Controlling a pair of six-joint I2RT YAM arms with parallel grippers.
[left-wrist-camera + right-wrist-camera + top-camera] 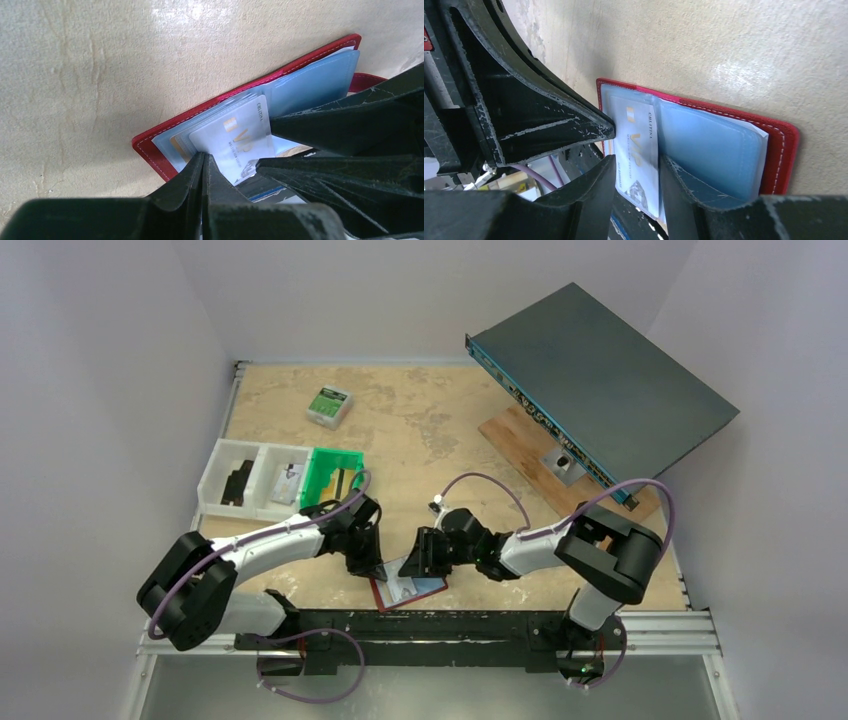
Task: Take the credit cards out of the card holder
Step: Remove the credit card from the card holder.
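The holder point(410, 592) is lying open between both grippers. The left gripper point(202, 165), jaws pressed together, is bearing down at the holder's left edge, probably pinning it against sliding. The right gripper point(638, 161), jaws half spread, is still closing over the white card point(636, 137). The card is sitting partly inside the holder's pocket, ready to be drawn out.
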